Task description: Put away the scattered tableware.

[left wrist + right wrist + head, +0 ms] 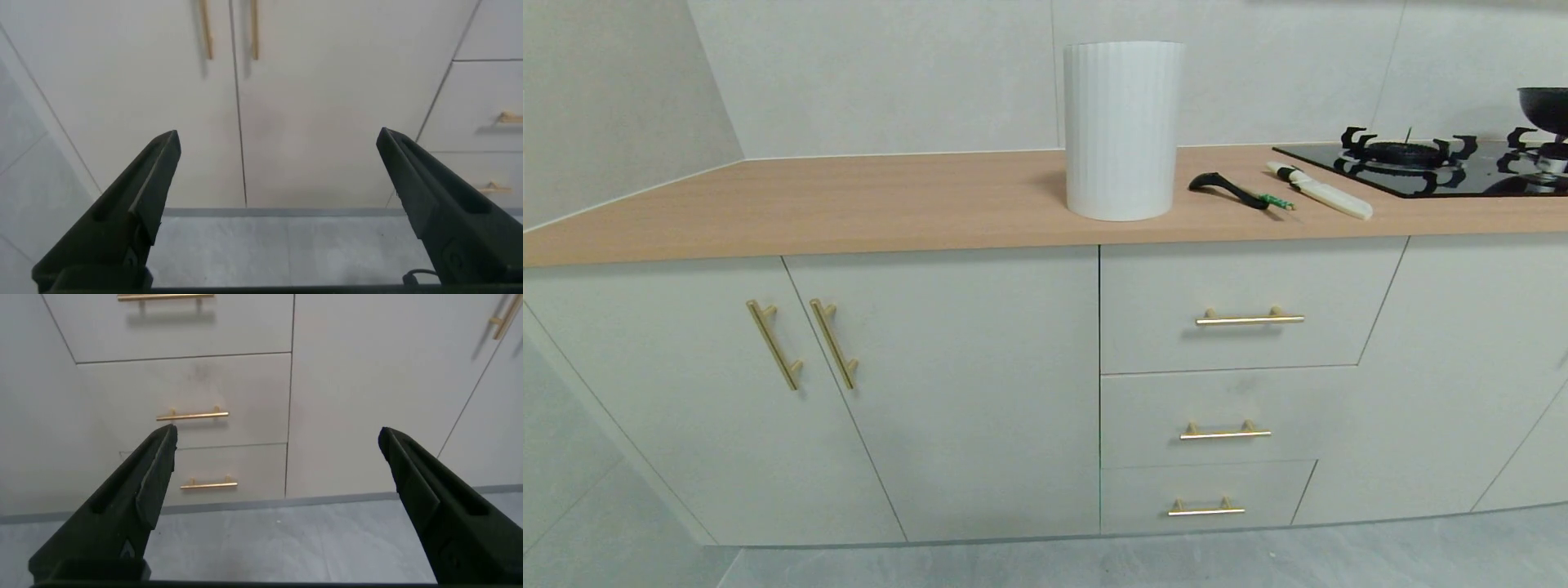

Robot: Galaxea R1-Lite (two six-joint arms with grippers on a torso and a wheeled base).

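On the wooden countertop (849, 204) stands a tall white ribbed container (1123, 131). Just to its right lie a black-handled utensil with a green tip (1240, 192) and a white knife-like utensil (1319, 192). My left gripper (278, 147) hangs low before the double cabinet doors (245, 98), open with nothing between its fingers. My right gripper (278, 441) is also low, facing the drawer fronts (188, 392), open and empty.
A black gas hob (1429, 167) with pan supports and a dark pan (1543, 106) sits at the counter's right end. Below are double doors with gold handles (800, 343) and three stacked drawers (1233, 318). Grey tiled floor (1094, 563) lies in front.
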